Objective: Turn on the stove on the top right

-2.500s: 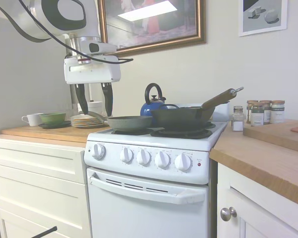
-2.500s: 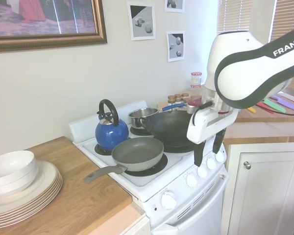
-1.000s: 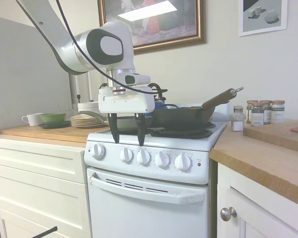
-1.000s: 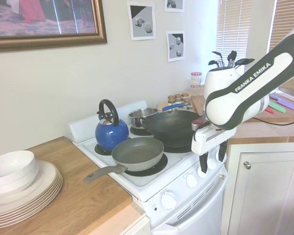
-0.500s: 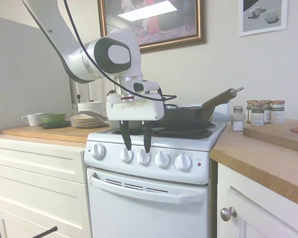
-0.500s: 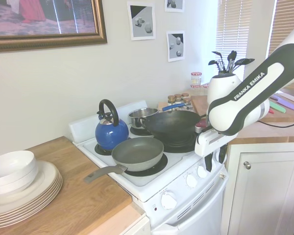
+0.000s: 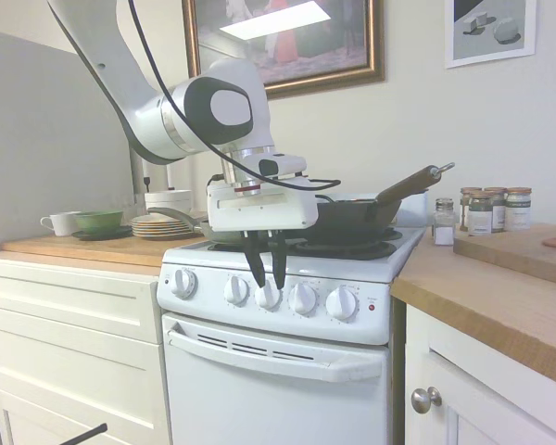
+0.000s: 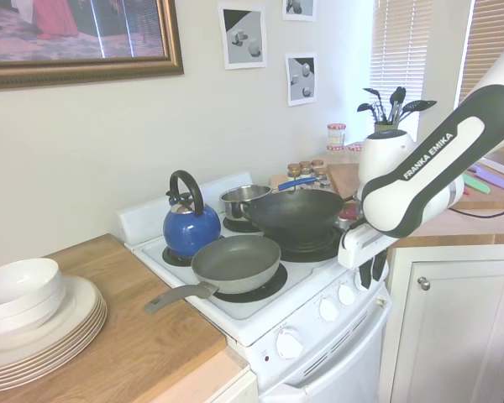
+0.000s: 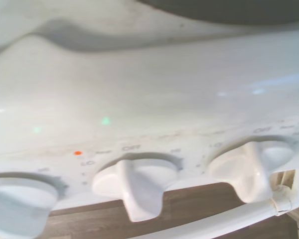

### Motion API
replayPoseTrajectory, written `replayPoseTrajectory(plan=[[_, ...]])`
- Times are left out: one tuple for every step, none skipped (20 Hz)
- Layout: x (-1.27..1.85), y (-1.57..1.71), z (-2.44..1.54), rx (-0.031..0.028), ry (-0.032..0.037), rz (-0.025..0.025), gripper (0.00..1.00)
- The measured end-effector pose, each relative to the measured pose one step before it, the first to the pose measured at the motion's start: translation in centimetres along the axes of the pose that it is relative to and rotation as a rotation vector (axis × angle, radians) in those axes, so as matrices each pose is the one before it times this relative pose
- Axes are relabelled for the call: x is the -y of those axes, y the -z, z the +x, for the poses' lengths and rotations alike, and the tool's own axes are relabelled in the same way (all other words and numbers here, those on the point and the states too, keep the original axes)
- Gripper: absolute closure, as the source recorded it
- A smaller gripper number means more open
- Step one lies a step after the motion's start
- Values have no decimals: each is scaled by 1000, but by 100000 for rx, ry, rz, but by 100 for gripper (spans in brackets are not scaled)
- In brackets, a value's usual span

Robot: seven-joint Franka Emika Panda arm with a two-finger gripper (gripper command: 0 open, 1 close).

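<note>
- The gripper [image 7: 268,276] hangs straight down in front of the stove's control panel, its two dark fingers a narrow gap apart, tips on either side of the middle knob [image 7: 268,295]. Whether they actually pinch it I can't tell; they look just short of clamped.
- The stove [image 7: 287,371] stands between a white drawer cabinet [image 7: 69,352] on the left and a wood-topped counter [image 7: 500,297] on the right.
- Progress, as I judge it: the approach is made, the turn is not. In the wrist view the nearest knobs [image 9: 134,184] point at their OFF marks, and the small red indicator light [image 7: 372,307] at the panel's right end gives no clear sign of glowing.
- What's left: close on the proper knob and twist it. Which knob serves the far right burner I can't read from here.
- On the cooktop: a grey frying pan [image 8: 235,262] near left, a blue kettle [image 8: 190,227] far left, a black wok [image 8: 296,217] near right, a small steel saucepan [image 8: 245,201] behind it.
- Further out: stacked plates [image 8: 42,323] with a bowl on the left counter, spice jars [image 7: 486,211] on the right, framed pictures on a cream wall, window blinds beyond.
</note>
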State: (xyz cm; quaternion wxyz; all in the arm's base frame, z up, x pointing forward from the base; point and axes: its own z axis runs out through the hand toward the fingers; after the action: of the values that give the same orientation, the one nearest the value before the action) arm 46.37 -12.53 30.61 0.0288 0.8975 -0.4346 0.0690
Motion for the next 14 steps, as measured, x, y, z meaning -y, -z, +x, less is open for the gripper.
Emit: replayPoseTrajectory(plan=[[-48, -58, 67, -21, -210, -15, 100], [-34, -36, 76, -89, -286, 8, 100], [-57, -63, 55, -33, -286, -64, 100], [-35, -69, 70, -66, -338, -49, 100], [-32, -63, 102, -210, -386, -31, 100], [-23, -53, 148, -405, -372, -152, 100], [-1, -53, 181, -489, -280, -247, 100], [-16, -73, 176, -385, -293, -146, 100], [-57, -68, 184, -351, -352, -225, 100], [-73, -27, 221, -473, -588, -219, 100], [-79, 20, 217, -358, -560, 23, 100], [-79, 49, 208, -570, -478, 29, 100], [-52, 46, 212, -813, -438, -18, 100], [-27, 28, 182, -519, -363, 59, 100]])
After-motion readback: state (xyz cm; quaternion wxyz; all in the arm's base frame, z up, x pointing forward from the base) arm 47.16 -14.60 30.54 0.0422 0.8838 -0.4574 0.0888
